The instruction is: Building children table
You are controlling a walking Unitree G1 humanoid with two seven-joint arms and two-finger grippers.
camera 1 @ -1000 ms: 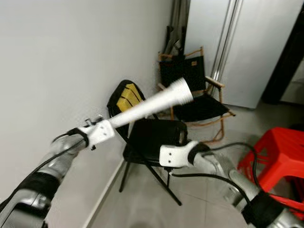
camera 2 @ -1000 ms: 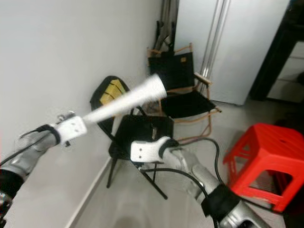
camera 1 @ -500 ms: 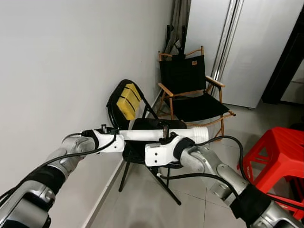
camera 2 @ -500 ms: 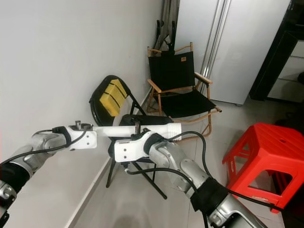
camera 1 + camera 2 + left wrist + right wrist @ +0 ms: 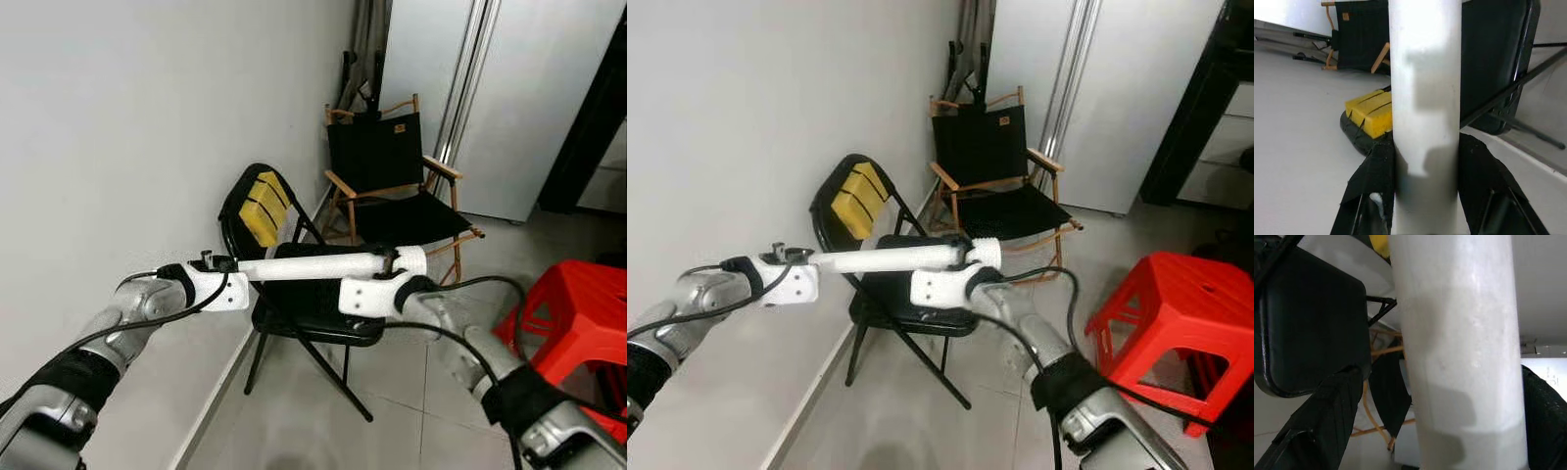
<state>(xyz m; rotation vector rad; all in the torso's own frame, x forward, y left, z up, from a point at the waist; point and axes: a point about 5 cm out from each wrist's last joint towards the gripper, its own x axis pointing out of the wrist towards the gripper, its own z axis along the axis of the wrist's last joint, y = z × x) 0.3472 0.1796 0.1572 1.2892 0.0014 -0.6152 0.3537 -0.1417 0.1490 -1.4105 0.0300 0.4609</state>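
A white tapered table leg [image 5: 313, 266] hangs level in the air in front of me, above a folding chair. My left gripper [image 5: 231, 267] is shut on its thin end; in the left wrist view both black fingers [image 5: 1376, 171] press against the leg [image 5: 1425, 98]. My right gripper [image 5: 397, 262] sits at the leg's thick end. In the right wrist view its jaws straddle the leg [image 5: 1459, 357]: one finger [image 5: 1545, 421] lies against it, the other finger [image 5: 1322, 421] stands apart from it.
Under the leg is a black folding chair [image 5: 313, 304] with a yellow cushion [image 5: 261, 208], close to the white wall [image 5: 118, 147]. Behind it stands a black canvas chair with a wooden frame [image 5: 392, 186]; a red plastic stool [image 5: 578, 313] is at the right.
The leg swung down from pointing up and right to level. My right gripper came onto its middle, then slid along to the thick end. The left grip held.
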